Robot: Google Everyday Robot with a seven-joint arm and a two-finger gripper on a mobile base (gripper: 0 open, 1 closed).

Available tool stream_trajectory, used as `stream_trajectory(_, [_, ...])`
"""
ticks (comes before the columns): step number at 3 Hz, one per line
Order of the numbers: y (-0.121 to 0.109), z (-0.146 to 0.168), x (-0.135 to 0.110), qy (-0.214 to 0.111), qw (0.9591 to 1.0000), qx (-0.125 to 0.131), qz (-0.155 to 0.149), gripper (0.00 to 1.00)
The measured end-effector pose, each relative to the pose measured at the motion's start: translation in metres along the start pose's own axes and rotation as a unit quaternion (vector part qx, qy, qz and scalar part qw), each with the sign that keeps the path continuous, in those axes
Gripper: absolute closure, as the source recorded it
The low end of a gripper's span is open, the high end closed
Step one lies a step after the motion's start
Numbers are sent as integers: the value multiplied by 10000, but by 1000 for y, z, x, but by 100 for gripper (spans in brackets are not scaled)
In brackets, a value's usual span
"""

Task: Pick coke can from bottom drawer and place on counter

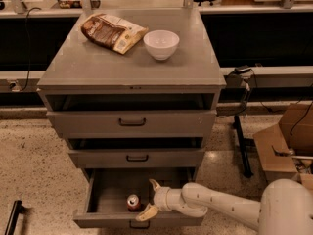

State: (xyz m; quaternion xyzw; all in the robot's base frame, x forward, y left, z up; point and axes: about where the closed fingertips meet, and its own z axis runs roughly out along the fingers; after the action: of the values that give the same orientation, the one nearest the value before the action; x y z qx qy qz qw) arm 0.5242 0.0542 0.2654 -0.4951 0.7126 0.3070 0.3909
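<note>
Your gripper (149,199) is down inside the bottom drawer (108,196), reaching in from the right with its two fingers spread wide and holding nothing. The can (133,202) stands upright just left of the fingertips, at the mouth of the gap and not yet between them. Whether the nearer finger touches it, you cannot tell from here.

The drawer is pulled out below the counter's front edge, and the can sits near its front, roughly under the middle of that edge. So the drawer is open and the approach is made. The grasp, the lift and the placing are all left to do.

Up on the counter (132,65), a white bowl (161,44) sits about midway between the front and back edges, right of centre, and a snack bag (112,32) lies toward the back left corner. The front half looks the likelier place to set the can.
</note>
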Motion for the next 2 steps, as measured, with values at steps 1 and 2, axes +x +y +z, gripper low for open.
stream_trajectory(1, [-11,16,19,-50,9999,56,-93,0])
stream_trajectory(2, [-19,34,28,-49,9998,34,-168,0])
